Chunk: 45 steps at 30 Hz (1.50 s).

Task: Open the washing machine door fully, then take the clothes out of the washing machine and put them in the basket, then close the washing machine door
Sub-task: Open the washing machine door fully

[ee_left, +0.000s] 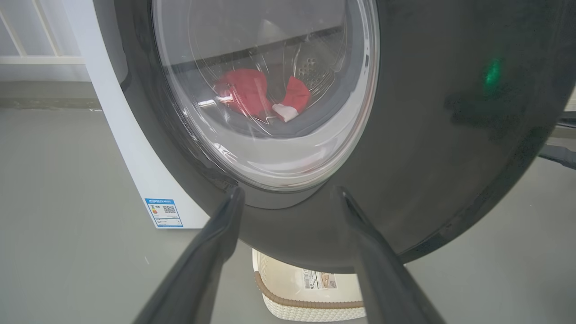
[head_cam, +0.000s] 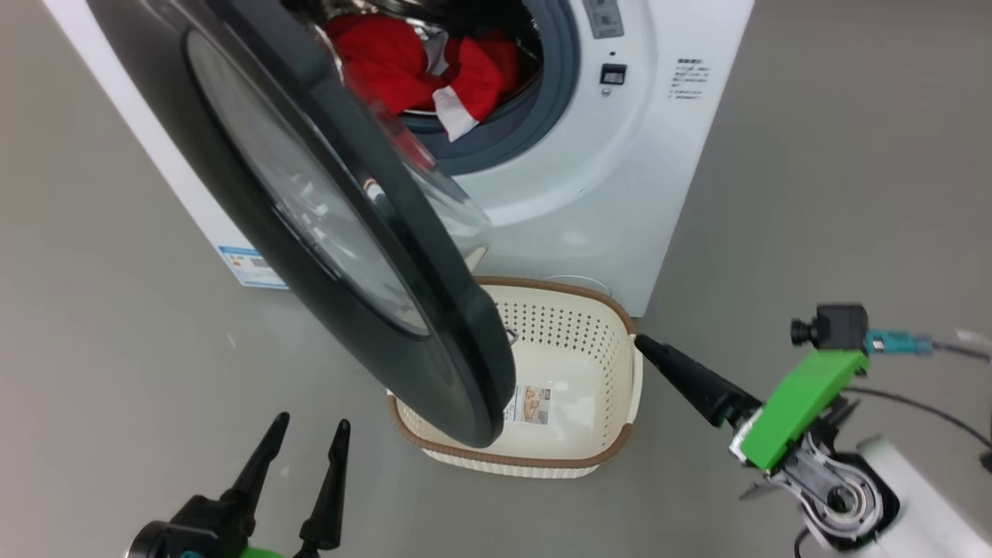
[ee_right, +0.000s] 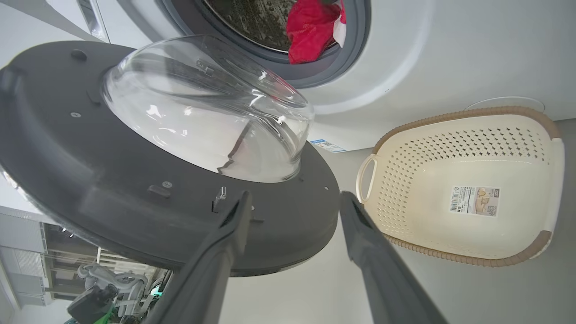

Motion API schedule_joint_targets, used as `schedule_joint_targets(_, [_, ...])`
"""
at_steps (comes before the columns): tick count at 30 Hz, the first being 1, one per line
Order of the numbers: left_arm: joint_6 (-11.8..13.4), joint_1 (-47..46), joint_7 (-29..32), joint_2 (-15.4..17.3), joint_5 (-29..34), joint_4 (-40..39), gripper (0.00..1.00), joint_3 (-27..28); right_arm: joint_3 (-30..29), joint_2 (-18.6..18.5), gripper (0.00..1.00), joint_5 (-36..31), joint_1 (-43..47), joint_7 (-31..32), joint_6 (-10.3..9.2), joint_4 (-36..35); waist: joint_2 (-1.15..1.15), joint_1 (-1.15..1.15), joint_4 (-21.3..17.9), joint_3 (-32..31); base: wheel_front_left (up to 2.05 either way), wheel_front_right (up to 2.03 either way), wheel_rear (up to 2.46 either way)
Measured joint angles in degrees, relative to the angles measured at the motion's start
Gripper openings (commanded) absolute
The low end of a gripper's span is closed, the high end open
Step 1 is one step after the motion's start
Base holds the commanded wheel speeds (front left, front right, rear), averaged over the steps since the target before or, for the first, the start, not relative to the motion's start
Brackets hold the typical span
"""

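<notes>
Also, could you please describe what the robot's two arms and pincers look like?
The left pincer and right pincer each have two long, tapering black fingers. Behind the right one sits a bright green bracket carrying a small black camera with a teal-plugged cable, then a silver bearing and a white forearm. The left's base is black with a green edge.

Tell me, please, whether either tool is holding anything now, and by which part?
Nothing is held: the left tool and the right tool both stand open, clear of the washing machine door.
</notes>
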Motion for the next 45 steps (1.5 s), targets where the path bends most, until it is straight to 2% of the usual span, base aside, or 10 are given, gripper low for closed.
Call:
schedule_joint_targets(14, [0.0, 1.5, 0.0, 0.1, 0.0, 0.1, 1.00, 1.6, 1.9, -2.2, 1.00, 0.4, 9.2, -10.0, 0.00, 0.1, 0.00, 0.00, -2.5, -1.7, 0.00, 0.00, 0.00])
schedule_joint_targets(21, [0.0, 2.7, 0.0, 0.1, 0.0, 0.2, 1.00, 2.5, 3.1, -4.0, 1.00, -3.4, 11.3, -20.4, 0.00, 1.3, 0.00, 0.00, -3.3, -2.6, 0.00, 0.00, 0.00])
schedule_joint_targets(24, [0.0, 2.7, 0.0, 0.1, -0.1, 0.2, 1.00, 2.8, 4.8, -5.3, 1.00, -9.3, 11.8, -26.1, 0.02, 3.2, 0.00, 0.00, -3.4, -2.7, 0.00, 0.00, 0.00])
schedule_joint_targets(29, [0.0, 2.7, 0.0, 0.0, -0.2, 0.2, 1.00, 3.3, 4.2, -4.7, 1.00, -15.6, 12.3, -28.4, 0.02, 6.5, 0.00, 0.00, -3.7, -2.6, 0.00, 0.00, 0.00])
schedule_joint_targets(34, [0.0, 2.7, 0.0, 0.0, -0.2, 0.3, 1.00, 3.5, -4.3, -1.5, 1.00, -27.9, 13.4, -28.5, 0.03, 5.9, 0.00, 0.00, -3.9, -2.3, 0.00, 0.00, 0.00])
schedule_joint_targets(38, [0.0, 2.7, 0.0, -0.1, -0.2, 0.4, 1.00, 3.6, -10.7, 2.3, 1.00, -38.3, 16.4, -28.7, 0.03, 4.0, 0.00, 0.00, -3.8, -2.3, 0.00, 0.00, 0.00])
schedule_joint_targets(39, [0.0, 2.7, 0.0, -0.1, -0.2, 0.4, 1.00, 3.7, -14.4, 4.6, 1.00, -42.6, 18.1, -28.8, 0.03, 2.7, 0.00, 0.00, -3.8, -2.2, 0.00, 0.00, 0.00])
schedule_joint_targets(45, [0.0, 2.6, 0.0, -0.1, -0.2, 0.5, 1.00, 3.7, -23.5, 10.0, 1.00, -56.3, 22.0, -28.8, 0.04, -1.3, 0.00, 0.00, -3.6, -2.5, 0.00, 0.00, 0.00])
